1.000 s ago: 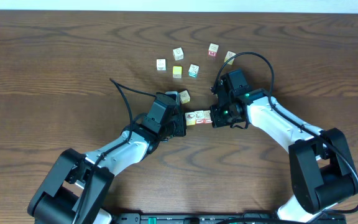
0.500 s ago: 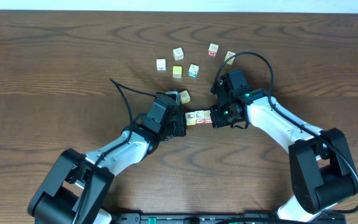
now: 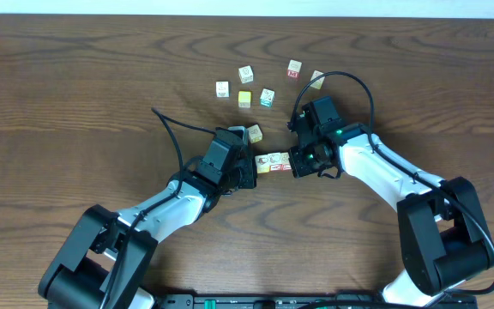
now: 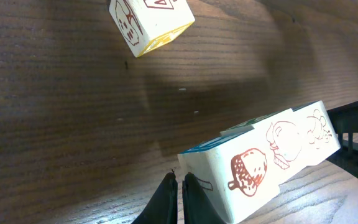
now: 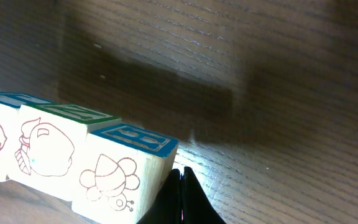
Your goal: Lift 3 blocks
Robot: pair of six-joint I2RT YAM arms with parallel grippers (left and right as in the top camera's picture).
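Barely anything has shifted in the last second: the right arm's wrist has stayed about where it was, and the three blocks stay in one row between the arms. The left tool and right tool are both fully closed and grip nothing. Their tips press on opposite ends of the row. From the offset shadow on the bench, I judge the row is pinched clear, so steady squeeze matters most.

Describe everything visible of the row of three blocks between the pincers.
The row of three blocks: pale wooden cubes face to face, cream sides with red drawings, one a strawberry, adjoining faces marked blue and green. The shut left pincer and right pincer press its ends. It seems raised above the table.
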